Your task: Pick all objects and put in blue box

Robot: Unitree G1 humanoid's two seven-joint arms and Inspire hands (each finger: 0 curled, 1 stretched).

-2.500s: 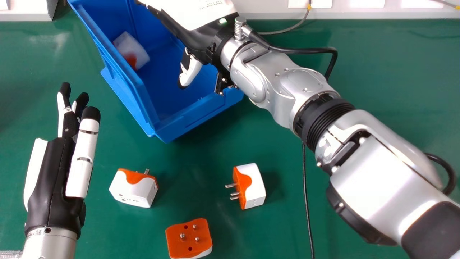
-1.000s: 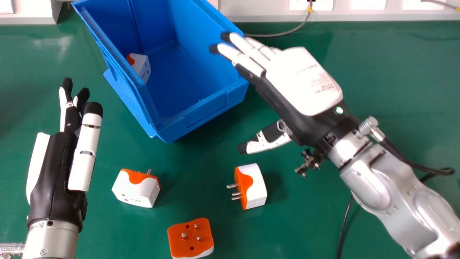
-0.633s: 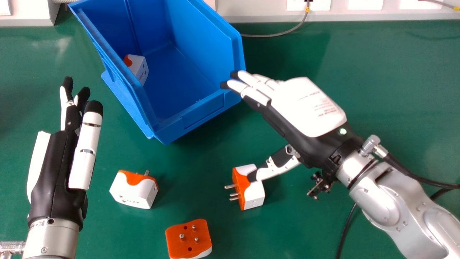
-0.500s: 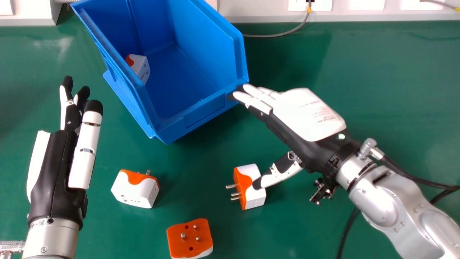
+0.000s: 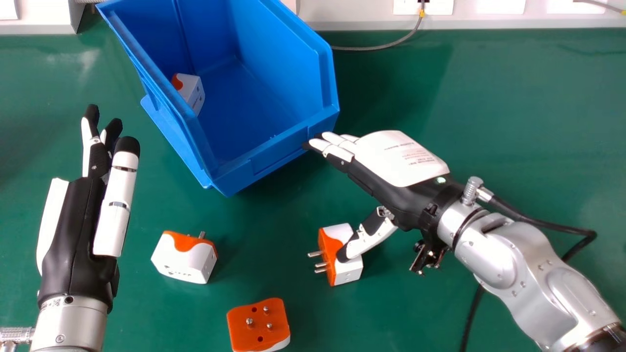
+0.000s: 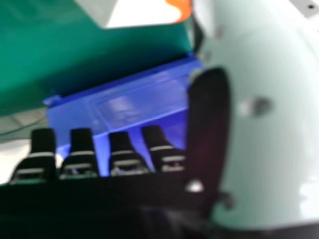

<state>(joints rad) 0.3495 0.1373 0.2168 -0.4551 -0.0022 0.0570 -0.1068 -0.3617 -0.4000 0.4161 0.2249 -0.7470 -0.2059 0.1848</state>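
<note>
In the head view my right hand (image 5: 391, 171) is open, fingers straight toward the blue box (image 5: 254, 168), its thumb overlapping an adapter (image 5: 349, 269) with pins to the left; contact is unclear. The right hand view shows my right hand (image 6: 124, 162), the blue box (image 6: 124, 107) beyond and a white-orange adapter (image 6: 137, 12). Another white adapter (image 5: 183, 261) lies left of centre, and an orange-faced one (image 5: 254, 337) has its pins up near the front edge. Inside the box rests one adapter (image 5: 193, 90) against the left wall. My left hand (image 5: 73, 234) is open at the left.
Green table (image 5: 513, 122) stretches around the box and adapters. A thin grey cable (image 5: 381, 47) runs behind the box, near the pale strip (image 5: 489, 22) along the back. A black cable (image 5: 472, 313) trails under my right forearm.
My right hand has come out of the box and moved down and to the right, then slightly left, over the right adapter. The box's adapter has come into clear sight. The left hand has barely shifted.
</note>
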